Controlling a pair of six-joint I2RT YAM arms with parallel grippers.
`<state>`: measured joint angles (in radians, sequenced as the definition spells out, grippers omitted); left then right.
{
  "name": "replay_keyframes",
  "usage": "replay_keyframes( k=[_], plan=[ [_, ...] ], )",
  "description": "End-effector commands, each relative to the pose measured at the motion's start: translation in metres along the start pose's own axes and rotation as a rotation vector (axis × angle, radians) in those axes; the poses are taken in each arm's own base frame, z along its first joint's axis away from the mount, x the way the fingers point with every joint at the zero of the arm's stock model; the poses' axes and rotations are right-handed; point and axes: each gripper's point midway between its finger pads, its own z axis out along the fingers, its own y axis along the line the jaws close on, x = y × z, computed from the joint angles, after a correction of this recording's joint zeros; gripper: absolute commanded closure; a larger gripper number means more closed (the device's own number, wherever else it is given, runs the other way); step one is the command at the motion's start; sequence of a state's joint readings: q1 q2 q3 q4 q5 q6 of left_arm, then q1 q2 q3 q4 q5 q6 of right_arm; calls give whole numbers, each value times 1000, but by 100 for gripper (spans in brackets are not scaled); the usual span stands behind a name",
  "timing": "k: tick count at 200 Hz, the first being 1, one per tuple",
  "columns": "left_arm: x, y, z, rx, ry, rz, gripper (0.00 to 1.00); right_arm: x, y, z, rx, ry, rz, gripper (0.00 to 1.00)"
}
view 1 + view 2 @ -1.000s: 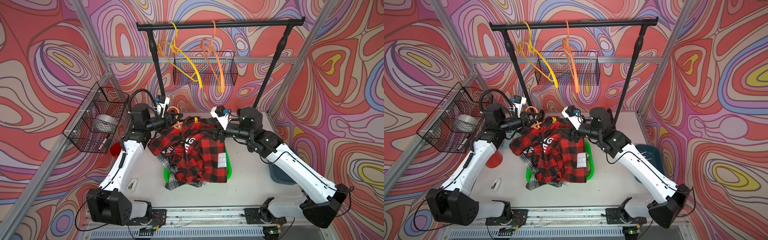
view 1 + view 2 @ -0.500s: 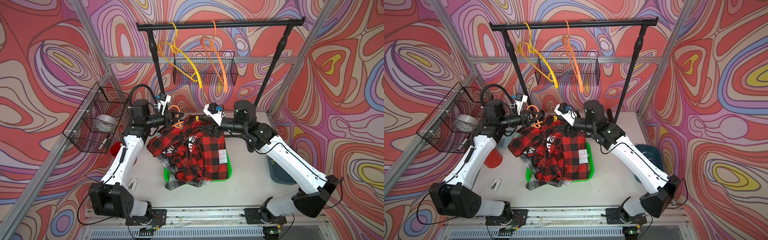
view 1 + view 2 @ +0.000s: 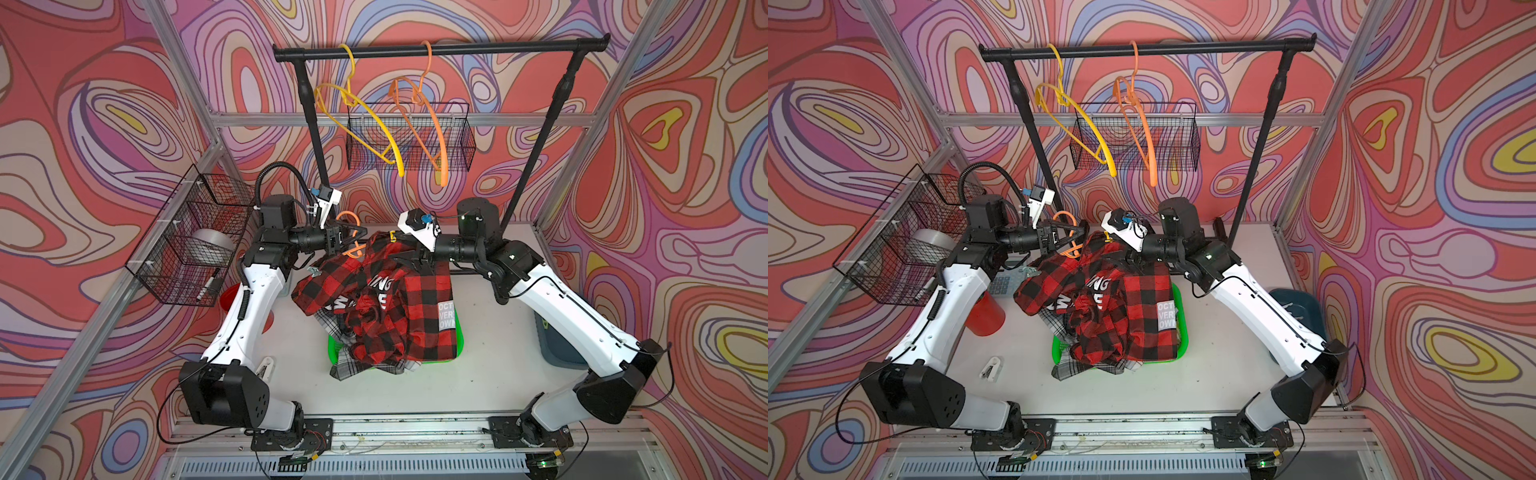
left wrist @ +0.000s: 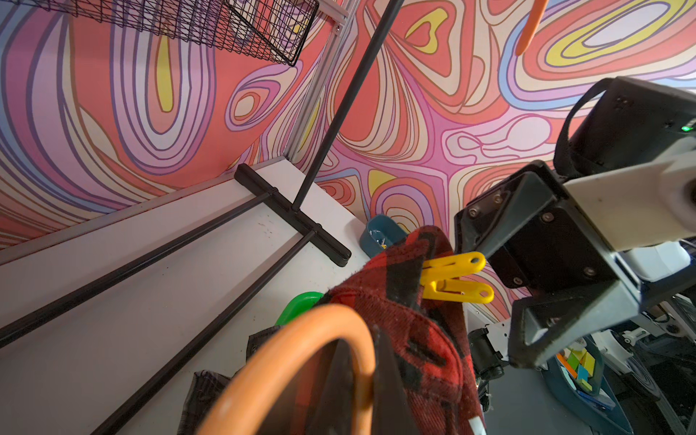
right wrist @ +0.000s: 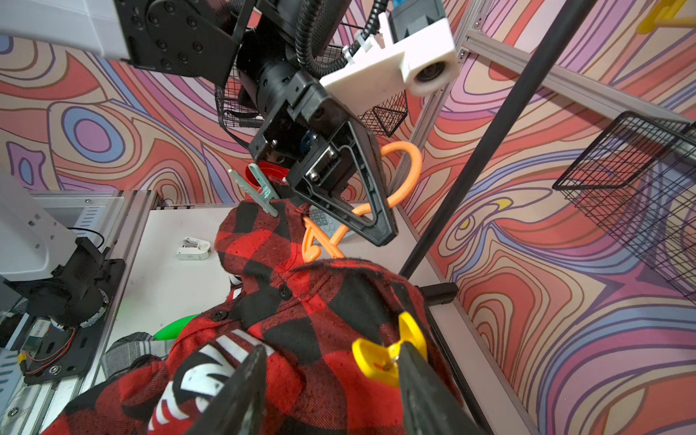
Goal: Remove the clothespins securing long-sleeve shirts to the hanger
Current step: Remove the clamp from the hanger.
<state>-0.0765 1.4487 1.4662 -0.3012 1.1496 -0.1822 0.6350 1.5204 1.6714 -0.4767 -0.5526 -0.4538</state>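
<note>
Left tool (image 3: 356,239) is clamped shut on the orange hanger (image 5: 414,165) just below its hook. In the right wrist view we see its dark fingers (image 5: 371,211) pinched together over the wire. Draped on that hanger is the red-black shirt (image 3: 399,307) with white lettering, held up above the bench (image 3: 498,357). Its lower part sags onto the green basket (image 3: 459,336), where a grey plaid shirt (image 3: 344,371) pokes out underneath.

Right tool (image 4: 489,288) stands open, its two jaws set either side of the yellow clothespin (image 4: 455,278). That pin is clipped on the shirt's shoulder edge. In the right wrist view its handles lie close against one finger, and we cannot tell whether they touch.

We find a pale teal clothespin (image 5: 260,190) gripping the shirt's other shoulder, just beside the left tool. A small white clothespin (image 3: 990,368) lies on the bench near the left arm's base, well apart from the shirts. Behind, on the black rail (image 3: 498,44), hang a yellow hanger (image 3: 400,166) and a second orange hanger (image 3: 443,174).
</note>
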Motion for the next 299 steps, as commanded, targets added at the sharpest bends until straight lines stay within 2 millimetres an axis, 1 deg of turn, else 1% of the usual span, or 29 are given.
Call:
replay_keyframes(
  k=[1, 17, 38, 53, 131, 158, 176, 191, 211, 252, 274, 287, 299],
  plan=[
    [0, -11, -4, 58, 19, 13, 100, -7, -8, -6, 25, -15, -24, 43],
    [1, -7, -4, 53, 19, 0, 100, -10, -8, -12, 34, -19, -27, 43],
    [1, -8, -5, 61, 19, 2, 100, -10, -7, -17, 44, -13, -30, 43],
    [1, -9, -5, 72, 21, 0, 100, -9, -9, -18, 46, -15, -30, 43],
    [2, -9, -5, 84, 27, -16, 100, -10, -8, 2, -41, -44, -14, 43],
    [1, -9, -4, 86, 26, -17, 100, -8, -8, 9, -68, -45, 0, 47],
    [1, -8, -4, 87, 27, -19, 100, -7, -9, 12, -71, -44, 5, 54],
    [2, -8, -4, 85, 28, -21, 100, -7, -8, 13, -78, -43, 11, 65],
    [2, -8, -4, 85, 28, -20, 100, -6, -8, 14, -87, -39, 16, 76],
    [2, -7, -4, 84, 28, -20, 100, -6, -8, 14, -87, -35, 20, 93],
    [2, -6, -4, 78, 28, -20, 100, -5, -11, 14, -71, -26, 30, 100],
    [3, -5, -4, 70, 28, -20, 100, -7, -15, 13, -53, -16, 45, 100],
    [4, -2, -3, 55, 30, -22, 100, -14, -18, 8, -33, -16, 58, 100]
  ],
)
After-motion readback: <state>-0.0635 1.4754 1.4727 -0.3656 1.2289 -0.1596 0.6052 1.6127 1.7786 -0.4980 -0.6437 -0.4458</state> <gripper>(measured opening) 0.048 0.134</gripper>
